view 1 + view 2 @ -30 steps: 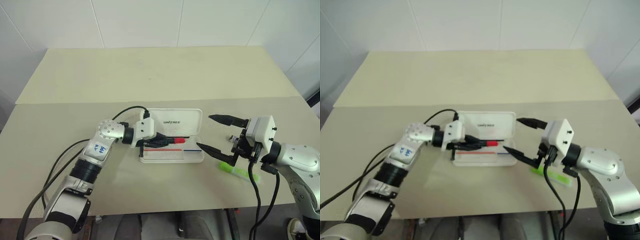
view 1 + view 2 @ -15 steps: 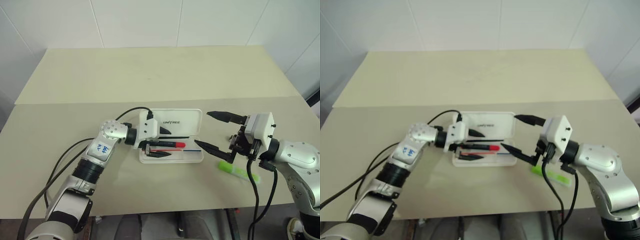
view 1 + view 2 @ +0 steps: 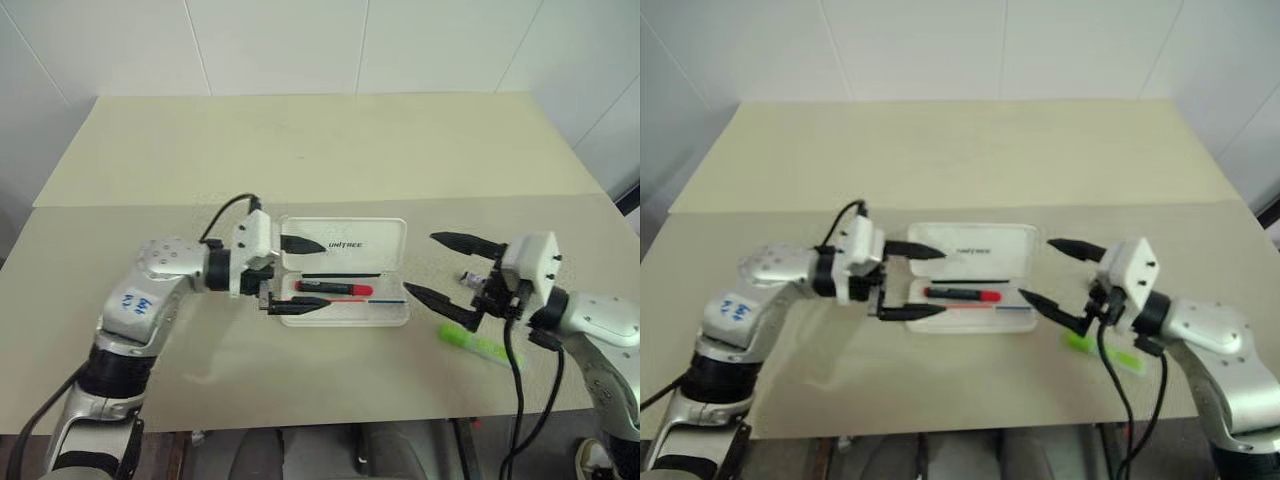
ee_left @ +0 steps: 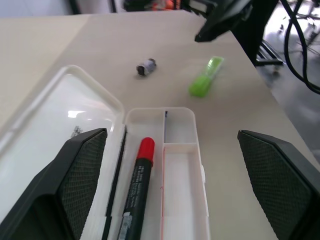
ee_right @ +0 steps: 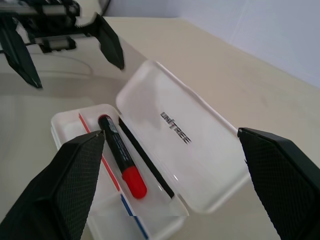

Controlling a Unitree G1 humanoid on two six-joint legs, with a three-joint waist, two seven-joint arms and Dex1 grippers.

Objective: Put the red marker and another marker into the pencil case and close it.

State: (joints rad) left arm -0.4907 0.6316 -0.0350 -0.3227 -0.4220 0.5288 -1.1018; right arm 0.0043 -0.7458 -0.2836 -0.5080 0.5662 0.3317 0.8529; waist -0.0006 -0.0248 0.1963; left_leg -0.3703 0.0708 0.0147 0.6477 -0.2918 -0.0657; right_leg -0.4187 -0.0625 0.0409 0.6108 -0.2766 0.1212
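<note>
Now we have the red marker (image 3: 334, 289) lying loose in the tray of the pencil case (image 3: 350, 312), flat along the tray's length, red end toward the worktop's right edge, black end toward the left pincer (image 3: 300, 275). That pincer hangs at the case's left end with both black fingers spread wide and nothing between them. The lid lies folded back toward the far edge, lettering up, so the case stands open. Beside the marker we see a thin dark strip and the printed red-and-blue line; the small compartment at the tray's right end looks bare.

What counts next, we judge, is the lime-green marker (image 3: 478, 344). It lies on the worktop to the right of the case, close to the near edge, its long axis slanting from the case's near right corner toward the near-right corner of the worktop. Our right pincer (image 3: 437, 268) hovers just above and beyond it, fingers wide apart, empty, pointing toward the case. It is plainly the nearer arm. A small dark object (image 4: 146, 67) sits further back, apart from both.
</note>
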